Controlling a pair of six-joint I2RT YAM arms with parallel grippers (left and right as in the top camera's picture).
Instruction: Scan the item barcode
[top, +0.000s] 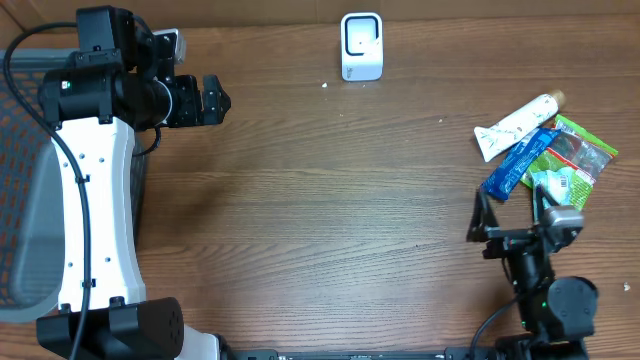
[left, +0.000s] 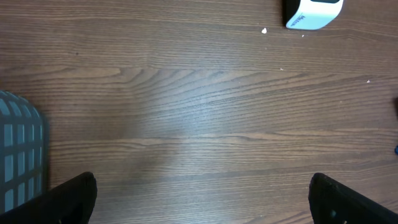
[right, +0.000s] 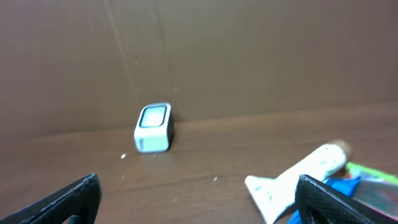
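A white barcode scanner (top: 361, 46) stands at the far edge of the table, also visible in the left wrist view (left: 314, 14) and the right wrist view (right: 153, 128). The items lie in a pile at the right: a white tube (top: 515, 127) (right: 298, 180), a blue packet (top: 520, 163) and a green packet (top: 580, 150). My right gripper (top: 513, 212) (right: 202, 202) is open just in front of the pile and holds nothing. My left gripper (top: 213, 98) (left: 202, 202) is open above bare wood at the far left, well away from the items.
A grey mesh basket (top: 20, 200) (left: 18, 155) sits on the table's left side by the left arm. A brown cardboard wall (right: 217, 56) rises behind the scanner. Wooden tabletop (top: 320, 200) stretches between the two arms.
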